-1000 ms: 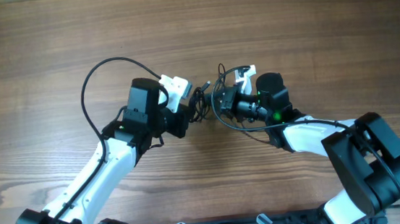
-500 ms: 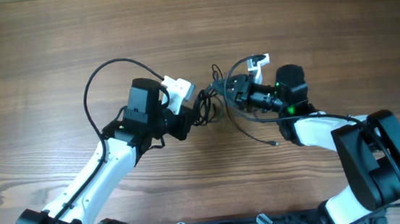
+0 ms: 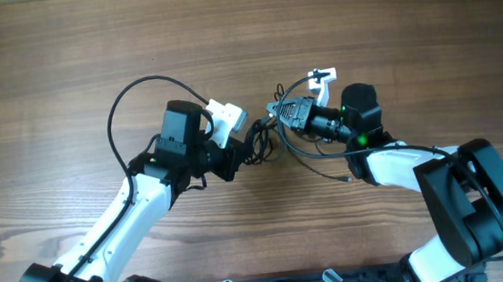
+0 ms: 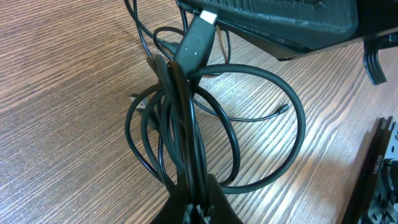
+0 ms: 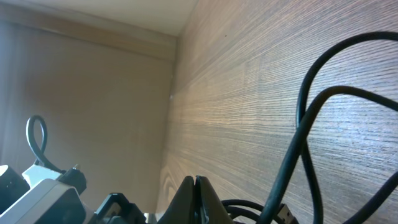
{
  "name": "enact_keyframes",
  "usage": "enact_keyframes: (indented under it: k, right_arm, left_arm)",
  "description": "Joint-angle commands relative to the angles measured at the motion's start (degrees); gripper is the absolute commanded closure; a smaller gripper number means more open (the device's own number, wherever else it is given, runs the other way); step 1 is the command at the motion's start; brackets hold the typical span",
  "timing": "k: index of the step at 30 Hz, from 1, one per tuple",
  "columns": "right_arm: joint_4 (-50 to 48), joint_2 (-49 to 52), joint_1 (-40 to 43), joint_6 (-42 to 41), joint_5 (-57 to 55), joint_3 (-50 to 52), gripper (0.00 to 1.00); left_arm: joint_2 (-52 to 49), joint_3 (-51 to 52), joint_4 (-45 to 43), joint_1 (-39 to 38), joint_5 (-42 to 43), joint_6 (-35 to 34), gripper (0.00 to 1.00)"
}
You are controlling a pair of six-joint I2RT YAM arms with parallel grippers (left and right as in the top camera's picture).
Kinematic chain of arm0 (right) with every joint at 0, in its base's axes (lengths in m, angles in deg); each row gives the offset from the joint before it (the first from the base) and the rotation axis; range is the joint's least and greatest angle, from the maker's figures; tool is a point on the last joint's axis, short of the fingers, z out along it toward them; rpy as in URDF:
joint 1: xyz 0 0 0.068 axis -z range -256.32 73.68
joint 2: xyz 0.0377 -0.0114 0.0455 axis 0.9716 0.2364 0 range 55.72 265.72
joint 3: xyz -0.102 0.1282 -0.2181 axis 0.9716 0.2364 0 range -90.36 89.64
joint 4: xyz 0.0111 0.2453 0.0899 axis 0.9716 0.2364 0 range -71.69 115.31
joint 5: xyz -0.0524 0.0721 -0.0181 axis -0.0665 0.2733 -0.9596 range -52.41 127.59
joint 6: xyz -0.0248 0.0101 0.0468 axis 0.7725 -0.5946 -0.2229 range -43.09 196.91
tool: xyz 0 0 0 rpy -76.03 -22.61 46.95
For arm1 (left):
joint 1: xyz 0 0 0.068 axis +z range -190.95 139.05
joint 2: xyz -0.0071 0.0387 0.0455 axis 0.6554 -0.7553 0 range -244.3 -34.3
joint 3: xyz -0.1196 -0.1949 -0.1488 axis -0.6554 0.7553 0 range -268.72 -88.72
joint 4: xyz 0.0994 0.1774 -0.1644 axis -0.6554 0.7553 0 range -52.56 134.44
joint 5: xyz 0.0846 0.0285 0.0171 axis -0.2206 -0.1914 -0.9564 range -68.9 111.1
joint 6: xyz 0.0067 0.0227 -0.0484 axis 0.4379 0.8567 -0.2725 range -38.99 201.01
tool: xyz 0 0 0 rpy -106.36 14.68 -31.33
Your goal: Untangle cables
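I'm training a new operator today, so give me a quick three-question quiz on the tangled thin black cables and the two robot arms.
1. True or false: the left claw is shut on the tangled thin black cables.
2. The tabletop is: A glass, B brown wood grain, C metal?
3. Fill in: seen from overhead, the tangle lies ___ the left claw and the right claw.
Key: 1 true; 2 B; 3 between.

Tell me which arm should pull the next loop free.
Right, probably. The left arm has its jaws clamped on the cables, anchoring the clump; the right arm has its jaws beside it, just closed on a black cable, ready to pull it.
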Motion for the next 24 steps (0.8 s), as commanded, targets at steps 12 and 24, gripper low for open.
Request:
enact_keyframes:
  k: [12,24]
  right_arm:
    - [9.38,-0.28,-7.52,2.12,-0.98,-0.52,0.95]
    - [3.65,-0.28,-13.35,-7.67,-6.60,-0.52,0.95]
  left_arm:
    - [0.09,-0.63,-6.49,-0.26,4.04,-6.88,0.96]
    - [0.07,-0.63,-11.78,-0.20,-5.46,-21.84,0.96]
